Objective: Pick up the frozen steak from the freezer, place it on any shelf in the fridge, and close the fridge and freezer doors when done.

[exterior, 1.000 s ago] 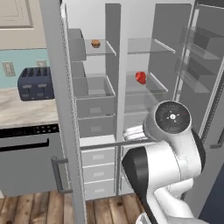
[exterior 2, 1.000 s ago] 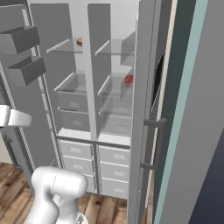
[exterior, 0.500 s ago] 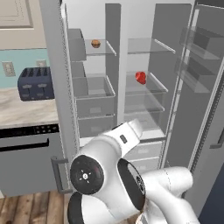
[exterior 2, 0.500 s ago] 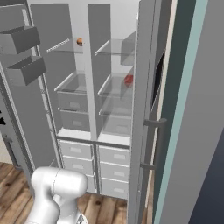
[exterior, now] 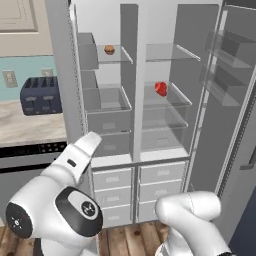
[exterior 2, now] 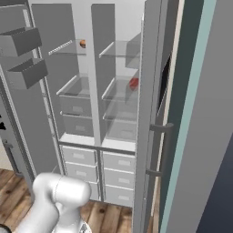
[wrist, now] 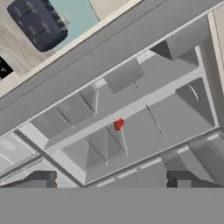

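Note:
The frozen steak (exterior: 161, 88), a small bright red lump, lies on a clear glass shelf (exterior: 178, 96) in the fridge (exterior: 196, 45), the right compartment of the tall grey unit. It shows again as the steak (exterior 2: 134, 83) and, far off and rolled, as the steak (wrist: 118, 124). The freezer (exterior: 106, 107), the left compartment with boxy bins, holds a small brown-orange round item (exterior: 109, 49). Both doors stand wide open. My gripper (wrist: 113, 180) is open and empty, well back from the unit. The white arm (exterior: 75, 165) bends low across the lower left of the left base view.
A dark toaster (exterior: 41, 95) sits on the counter left of the unit, above a grey appliance front (exterior: 30, 150). The freezer door (exterior 2: 22, 50) carries grey bins; the fridge door (exterior 2: 154, 113) with its handle stands close on the right. Wood floor lies below.
My arm has swung from upright at the right of the left base view down and across to its lower left. The steak, doors and shelves have not moved.

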